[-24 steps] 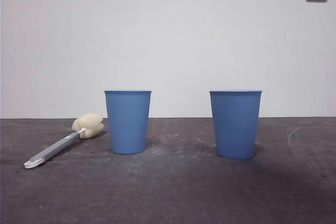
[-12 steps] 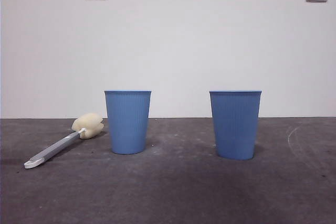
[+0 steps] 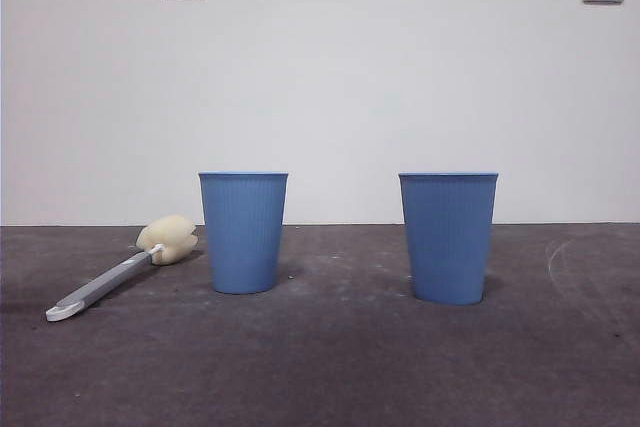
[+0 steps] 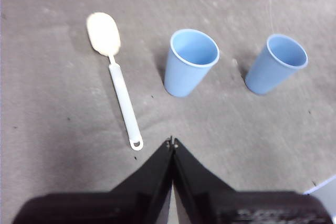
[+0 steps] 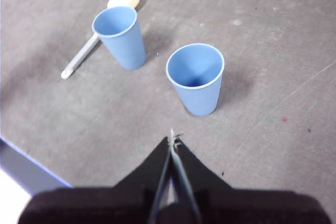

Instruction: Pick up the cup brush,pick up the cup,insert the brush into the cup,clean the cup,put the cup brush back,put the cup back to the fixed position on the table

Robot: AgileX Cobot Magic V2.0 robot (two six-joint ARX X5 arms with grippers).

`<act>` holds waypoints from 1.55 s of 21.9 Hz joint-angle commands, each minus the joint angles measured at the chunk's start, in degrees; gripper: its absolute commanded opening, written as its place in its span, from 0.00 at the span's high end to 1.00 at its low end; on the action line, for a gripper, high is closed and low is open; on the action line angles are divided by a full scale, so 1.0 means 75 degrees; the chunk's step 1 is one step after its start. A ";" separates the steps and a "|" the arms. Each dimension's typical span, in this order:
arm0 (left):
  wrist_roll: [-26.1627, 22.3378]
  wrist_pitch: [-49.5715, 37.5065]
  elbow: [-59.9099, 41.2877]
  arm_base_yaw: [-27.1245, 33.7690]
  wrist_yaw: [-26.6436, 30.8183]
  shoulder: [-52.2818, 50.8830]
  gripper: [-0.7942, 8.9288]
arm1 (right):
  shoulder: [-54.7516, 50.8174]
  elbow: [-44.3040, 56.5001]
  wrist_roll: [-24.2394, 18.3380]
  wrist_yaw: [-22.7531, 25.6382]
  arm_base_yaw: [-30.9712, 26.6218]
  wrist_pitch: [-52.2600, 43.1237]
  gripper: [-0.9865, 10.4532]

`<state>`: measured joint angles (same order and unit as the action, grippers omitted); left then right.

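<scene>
Front view: cup brush (image 3: 120, 272) lies flat on the table (image 3: 320, 367), beside the nearer cup (image 3: 243, 232); second cup (image 3: 448, 237) stands well apart.
Left wrist view: left gripper (image 4: 172, 142) hangs high, jaws closed, empty; slim stiff handle looks the best hold, sponge soft.
Right wrist view: right gripper (image 5: 172, 139) closed, empty; cups probably light, ribbed, squashable.

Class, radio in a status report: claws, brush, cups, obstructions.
Left claw shut, empty, above table. Right claw likewise. Cup brush lying flat beside two upright cups. Nothing obstructing.
</scene>
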<state>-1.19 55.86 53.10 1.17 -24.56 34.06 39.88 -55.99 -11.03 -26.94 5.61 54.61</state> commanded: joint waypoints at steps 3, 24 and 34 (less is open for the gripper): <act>-0.0137 0.0035 0.0012 -0.0224 -0.0009 0.0265 0.92 | 0.0105 -0.0143 -0.0248 -0.0017 0.0000 0.0041 0.91; -0.0125 -0.1037 0.1084 -0.2165 0.2699 0.5680 0.24 | 0.0204 -0.0143 -0.0076 -0.0020 0.0003 0.0076 0.47; 0.0533 -0.2430 0.1084 -0.2570 0.3372 0.7848 0.24 | 0.0367 -0.0143 -0.0073 -0.0020 0.0000 0.0111 0.47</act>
<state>1.63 37.82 61.19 -18.02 0.62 92.58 42.68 -56.88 -11.81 -27.00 5.61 55.66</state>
